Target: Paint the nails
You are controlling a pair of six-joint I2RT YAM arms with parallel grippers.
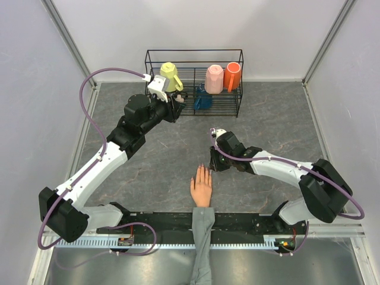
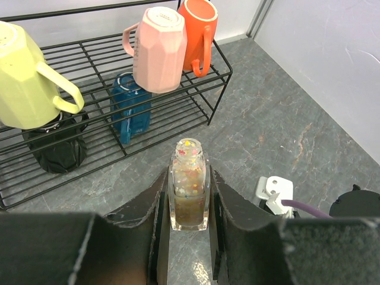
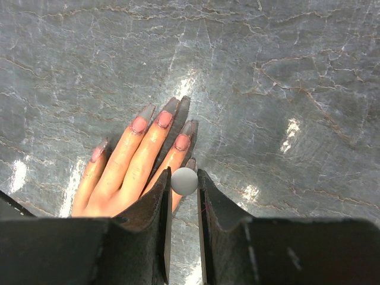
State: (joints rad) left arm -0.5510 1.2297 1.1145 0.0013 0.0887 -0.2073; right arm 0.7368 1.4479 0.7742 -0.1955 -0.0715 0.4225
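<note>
Two arms at work over a grey marble-pattern table (image 1: 267,119).

Left gripper (image 1: 177,102): raised at the far side, just in front of a black wire rack (image 1: 237,89). Jaws pinch a small clear nail polish bottle (image 2: 189,190) by its flat sides. The bottle stands upright, shows pale glitter flecks inside, and has no cap on its neck.

Right gripper (image 1: 214,165): low over the table centre, pointing down at the fingertips of the mannequin hand (image 1: 202,189). Jaws are pressed against a small white ball-shaped knob (image 3: 184,181), one finger on each side. Whatever hangs beneath the knob is hidden by it.

Nails (image 3: 163,119): pinkish, on long peach fingers lying flat on the table, palm down, tips pointing away from the arm bases. In the right wrist view four nails show; the knob sits over the finger at the right edge of the hand, short of its tip. Contact with a nail cannot be judged. A grey sleeve (image 1: 203,237) runs from the wrist back across the near rail.

Rack contents: yellow mug (image 1: 170,76), pink mug (image 1: 214,78) and orange mug (image 1: 233,75), all mouth-down, on the upper level. A blue glass mug (image 2: 130,104) and a black object (image 2: 56,145) sit on the lower shelf.
</note>
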